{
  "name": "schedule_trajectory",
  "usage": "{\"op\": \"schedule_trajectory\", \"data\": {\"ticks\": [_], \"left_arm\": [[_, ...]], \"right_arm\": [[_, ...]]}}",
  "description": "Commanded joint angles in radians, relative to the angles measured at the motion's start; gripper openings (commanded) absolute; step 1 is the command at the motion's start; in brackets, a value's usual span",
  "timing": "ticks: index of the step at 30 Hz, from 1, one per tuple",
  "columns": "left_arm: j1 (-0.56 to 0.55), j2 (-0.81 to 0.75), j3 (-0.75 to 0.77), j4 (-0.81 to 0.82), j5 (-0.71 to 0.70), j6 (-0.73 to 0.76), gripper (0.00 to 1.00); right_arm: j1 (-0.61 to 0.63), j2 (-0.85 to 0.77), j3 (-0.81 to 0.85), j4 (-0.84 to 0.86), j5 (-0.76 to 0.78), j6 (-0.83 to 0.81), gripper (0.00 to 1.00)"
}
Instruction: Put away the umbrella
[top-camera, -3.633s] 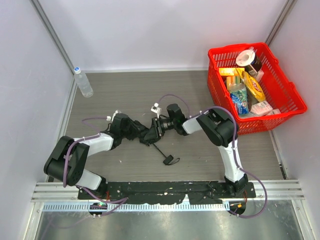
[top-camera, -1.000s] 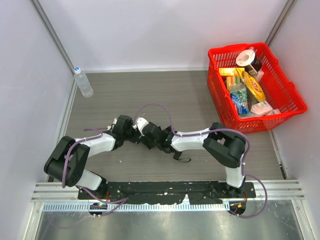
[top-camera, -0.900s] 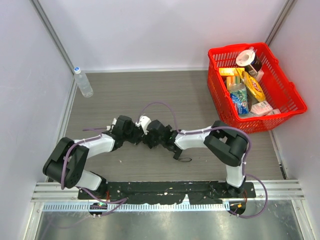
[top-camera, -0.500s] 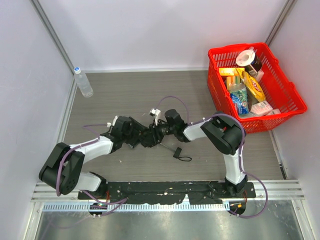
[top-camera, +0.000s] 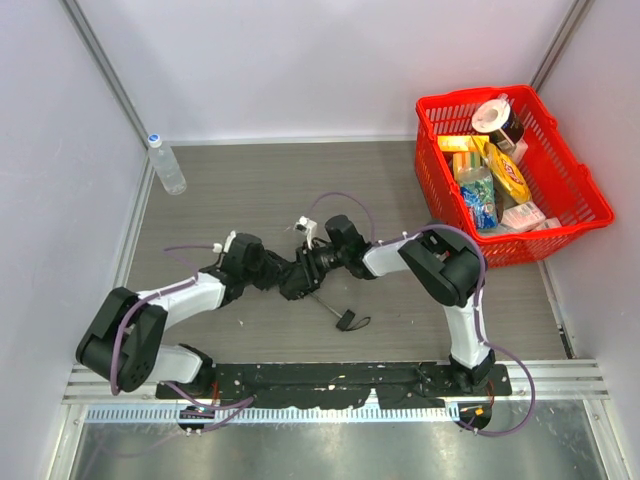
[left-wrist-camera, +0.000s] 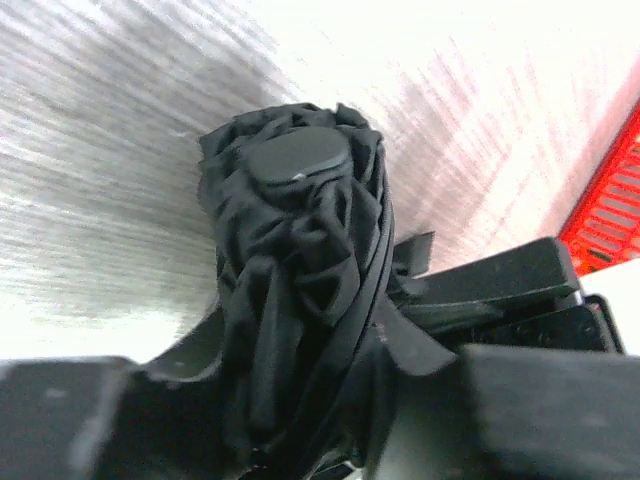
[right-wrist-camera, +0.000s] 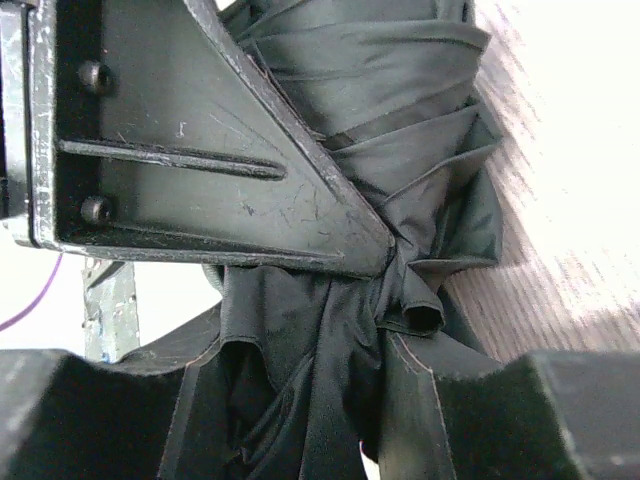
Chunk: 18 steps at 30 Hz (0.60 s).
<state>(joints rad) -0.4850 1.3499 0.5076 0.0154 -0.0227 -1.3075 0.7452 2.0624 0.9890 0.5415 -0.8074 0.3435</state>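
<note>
The strap (top-camera: 347, 321) has slid a little nearer to us on the table (top-camera: 250, 190). Past it, the umbrella (top-camera: 298, 277) sits bundled in the middle of the table. The left pincer (top-camera: 274, 273) and the right pincer (top-camera: 319, 259) both squeeze it tight. It lies sideways, with its round cap (left-wrist-camera: 296, 160) pointing toward the left arm. We think the folds could spill open if the two arms pull apart.

I'm seeing the umbrella (top-camera: 298, 277) lying collapsed, all black, its fabric bunching into a crumpled, pleated bundle near the middle of the table (top-camera: 400, 180), toward its front half. In the left wrist view its round end cap (left-wrist-camera: 295, 165) is facing the camera. Its wrist strap (top-camera: 347, 320) is trailing off the handle at the end of a thin metal shaft, toward the near edge.
</note>
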Motion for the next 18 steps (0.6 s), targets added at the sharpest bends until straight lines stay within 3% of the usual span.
{"op": "schedule_trajectory", "data": {"ticks": [1,2,3,7,8,12,18], "left_arm": [[0.019,0.106,-0.043,-0.066,-0.040,0.071,0.09],[0.019,0.112,-0.046,-0.055,-0.031,0.064,0.04],[0.019,0.115,-0.050,-0.046,-0.026,0.054,0.00],[0.019,0.118,-0.060,-0.031,0.010,0.015,0.00],[0.019,0.120,-0.058,-0.038,0.018,-0.007,0.00],[0.019,0.127,-0.020,-0.147,0.061,-0.085,0.00],[0.019,0.103,-0.008,-0.195,0.122,-0.186,0.00]], "right_arm": [[0.042,-0.042,0.048,-0.306,0.157,-0.152,0.14],[0.049,-0.051,0.054,-0.366,0.222,-0.178,0.18],[0.065,-0.074,0.068,-0.388,0.264,-0.185,0.27],[0.118,-0.140,0.103,-0.480,0.483,-0.207,0.46],[0.138,-0.160,0.115,-0.485,0.500,-0.207,0.56],[0.235,-0.196,0.137,-0.500,0.666,-0.234,0.77],[0.359,-0.159,0.129,-0.468,1.045,-0.300,0.79]]}}
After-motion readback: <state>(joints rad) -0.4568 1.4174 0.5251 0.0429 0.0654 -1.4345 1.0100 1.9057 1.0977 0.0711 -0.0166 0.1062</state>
